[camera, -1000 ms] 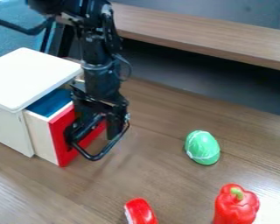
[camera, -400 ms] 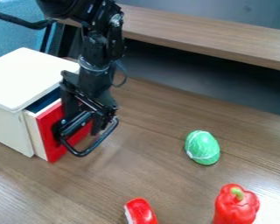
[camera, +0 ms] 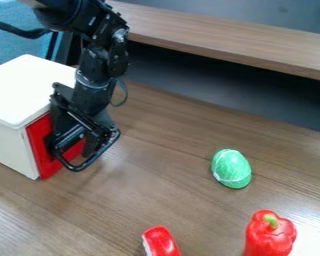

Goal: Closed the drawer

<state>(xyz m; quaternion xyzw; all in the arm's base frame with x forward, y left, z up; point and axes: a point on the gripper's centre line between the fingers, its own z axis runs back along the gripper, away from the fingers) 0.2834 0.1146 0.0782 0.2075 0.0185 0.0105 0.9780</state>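
1 claw (camera: 79,145) seemingly touches 1 closed red drawer (camera: 40,142).

Camera view: lens set above the white cabinet (camera: 26,87), pitched down at a slant; cabinet top, red drawer front (camera: 42,145) and one side face visible. Axis runs over the table (camera: 169,165), past the cabinet, toward the wooden ledge (camera: 223,39) beyond it. Range close: cabinet cropped by left border. Red pepper (camera: 269,236) nearer the lens than the cabinet.
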